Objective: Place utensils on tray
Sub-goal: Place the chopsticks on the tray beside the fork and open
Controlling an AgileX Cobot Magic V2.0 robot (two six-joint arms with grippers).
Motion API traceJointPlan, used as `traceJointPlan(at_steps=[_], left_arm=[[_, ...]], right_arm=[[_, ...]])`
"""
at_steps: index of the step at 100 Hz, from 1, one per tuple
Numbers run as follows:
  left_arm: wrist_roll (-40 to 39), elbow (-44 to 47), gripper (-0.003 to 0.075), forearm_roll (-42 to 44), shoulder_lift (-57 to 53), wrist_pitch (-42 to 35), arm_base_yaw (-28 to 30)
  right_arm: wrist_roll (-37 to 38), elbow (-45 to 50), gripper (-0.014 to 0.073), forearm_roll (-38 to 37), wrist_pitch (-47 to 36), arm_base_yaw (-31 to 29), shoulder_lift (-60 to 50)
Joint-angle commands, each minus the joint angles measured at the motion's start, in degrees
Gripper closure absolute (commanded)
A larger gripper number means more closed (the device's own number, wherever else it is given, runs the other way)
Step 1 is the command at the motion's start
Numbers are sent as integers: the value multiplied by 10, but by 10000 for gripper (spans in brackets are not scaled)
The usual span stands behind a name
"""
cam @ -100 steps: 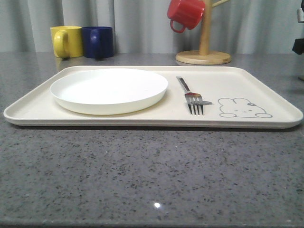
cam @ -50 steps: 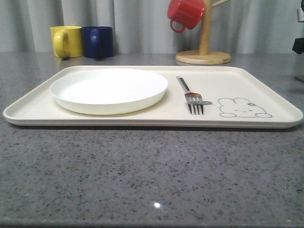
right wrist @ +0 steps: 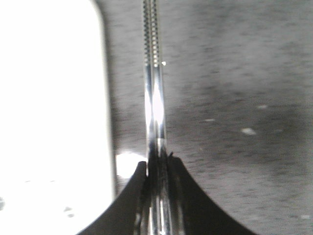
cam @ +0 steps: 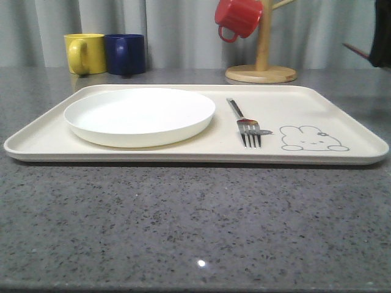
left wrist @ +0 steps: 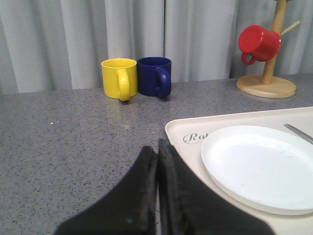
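Observation:
The cream tray (cam: 342,110) lies across the table with a silver fork (cam: 247,122) on it, next to the rabbit drawing. My right gripper (right wrist: 157,159) is shut on a pair of silver chopsticks (right wrist: 154,98), which stick straight out from the fingers above the grey table beside a bright white edge. In the front view this gripper (cam: 381,43) is a dark shape at the right edge, with the chopsticks (cam: 355,50) poking out to the left. My left gripper (left wrist: 157,147) is shut and empty, just off the tray's (left wrist: 186,128) near-left corner.
A round white plate (cam: 140,115) takes up the tray's left half. A yellow mug (cam: 85,53) and a blue mug (cam: 125,54) stand at the back left. A red mug (cam: 239,17) hangs on a wooden stand (cam: 261,73) behind the tray.
The right gripper with the chopsticks has come further into the front view at the upper right edge. Fork, plate and tray lie as before.

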Motion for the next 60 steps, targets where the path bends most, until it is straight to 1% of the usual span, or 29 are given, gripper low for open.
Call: traceJointPlan(at_steps=[1, 12, 26, 42, 60], left_arm=[[-5, -16, 738, -2, 3, -43, -5], [-5, -16, 738, -2, 3, -43, -5], [-5, -16, 738, -2, 3, -43, -5], [-5, -16, 738, -2, 3, -43, -5], [-5, -16, 738, -2, 3, -43, -5]], right_arm=[[46, -17, 649, -14, -27, 42, -24], [111, -17, 649, -46, -45, 99, -18], [185, -17, 649, -79, -70, 152, 3], [225, -17, 649, -86, -92, 174, 40], [238, -17, 649, -84, -104, 183, 74]])
